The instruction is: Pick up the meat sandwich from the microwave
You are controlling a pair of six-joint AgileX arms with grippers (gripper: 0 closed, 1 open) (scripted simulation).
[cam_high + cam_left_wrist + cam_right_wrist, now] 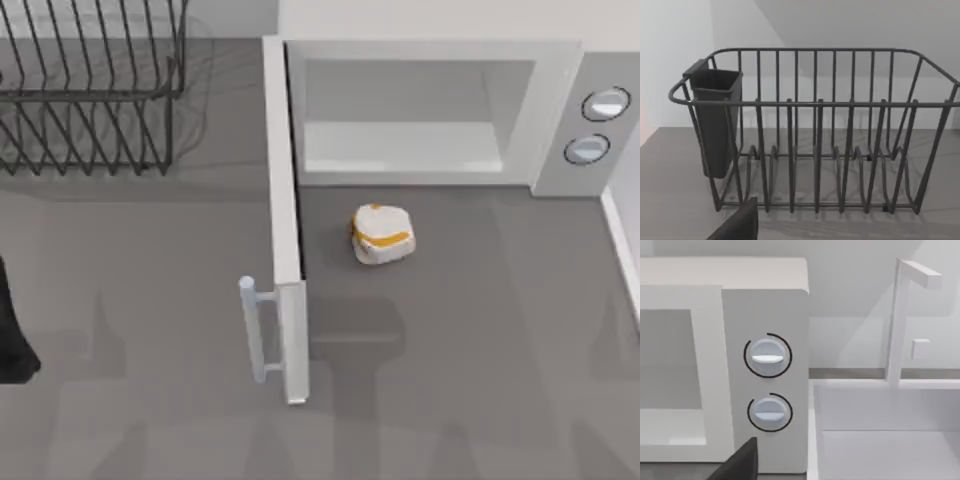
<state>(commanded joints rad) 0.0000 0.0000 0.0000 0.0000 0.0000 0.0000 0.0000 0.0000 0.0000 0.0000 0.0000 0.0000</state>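
Now the meat sandwich (382,235) is sitting on the table (480,340), just outside the microwave (420,110), beside its open door (285,240), with open room around. I cannot tell about either arm's fingers.

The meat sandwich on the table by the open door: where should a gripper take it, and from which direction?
Grip the meat sandwich across its rounded white sides, coming straight down from above. It lies low on the table outside the microwave, and the open door stands close on its left.
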